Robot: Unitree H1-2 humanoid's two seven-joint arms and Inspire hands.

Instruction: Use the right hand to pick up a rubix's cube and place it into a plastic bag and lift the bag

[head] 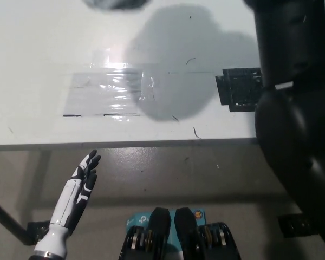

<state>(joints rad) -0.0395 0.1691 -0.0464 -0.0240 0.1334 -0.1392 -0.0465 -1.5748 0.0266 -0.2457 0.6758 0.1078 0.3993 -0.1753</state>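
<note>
Only the bottom of the grey plastic bag (118, 3) shows, a sliver at the top edge of the head view, hanging well above the white table (32, 65). Its shadow (179, 59) falls across the table's middle. My black right arm (292, 81) rises along the right side and leaves the picture at the top, so the right hand is out of sight. No rubix's cube can be seen. My white left hand (78, 187) rests low at the lower left, below the table's front edge, open with its fingers stretched out.
A shiny clear tape patch (105, 97) lies on the table under where the bag stood. A black tape square (239, 89) sits beside my right arm. The table's front edge (124, 144) crosses the picture, with floor below it.
</note>
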